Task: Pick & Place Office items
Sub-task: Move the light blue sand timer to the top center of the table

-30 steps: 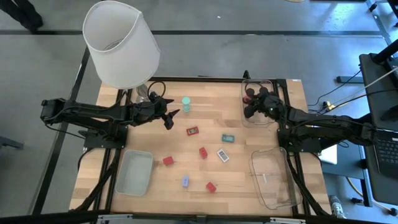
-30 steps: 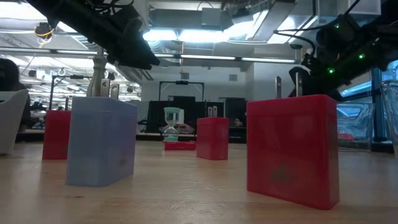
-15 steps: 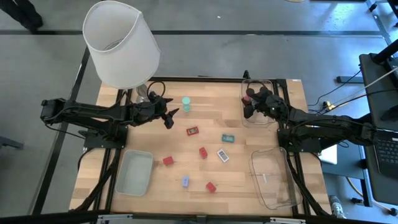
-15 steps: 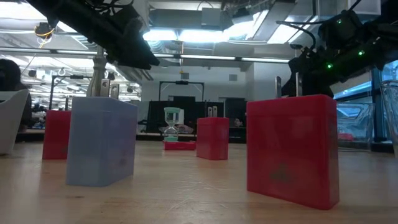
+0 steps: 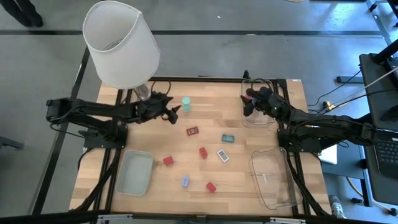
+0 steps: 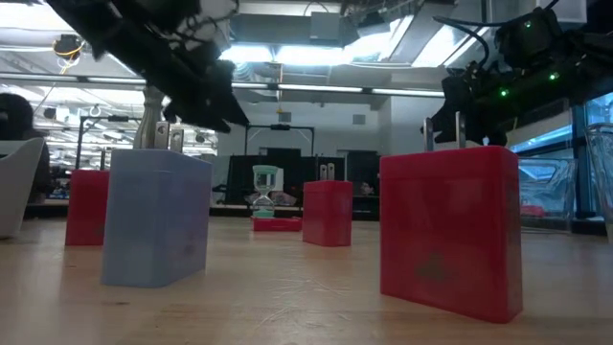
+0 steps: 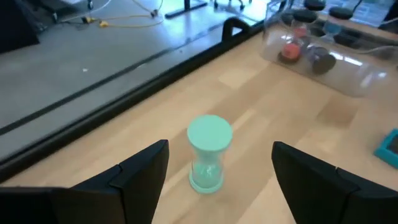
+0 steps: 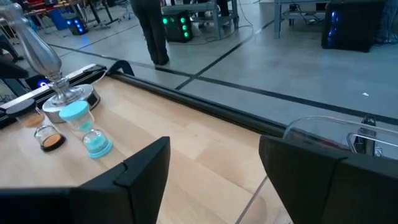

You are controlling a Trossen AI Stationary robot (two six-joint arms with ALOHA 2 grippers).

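A teal cylinder [image 5: 186, 103] [image 7: 209, 152] stands upright on its end on the wooden table, toward the far side. My left gripper [image 5: 174, 112] [image 7: 221, 149] hangs open just short of it, one finger to each side, touching nothing. Red blocks [image 5: 203, 152], a flat red piece [image 5: 193, 130], a teal piece [image 5: 228, 138], a white piece [image 5: 222, 155] and a blue piece [image 5: 185, 181] lie spread over the middle. My right gripper [image 5: 249, 104] [image 8: 214, 146] is open and empty above a clear tray [image 5: 263, 117] at the far right.
The clear tray [image 7: 348, 78] holds dark cylinders and a red piece. A white-shaded lamp [image 5: 121, 43] stands at the far left, its base [image 8: 62, 96] close to the teal cylinder. A frosted tray [image 5: 134, 172] sits near left, another clear tray [image 5: 273, 177] near right.
My left gripper has moved toward the teal cylinder, a little down, and rolled slightly, staying open. My right gripper has tipped its fingers upward over the far clear tray.
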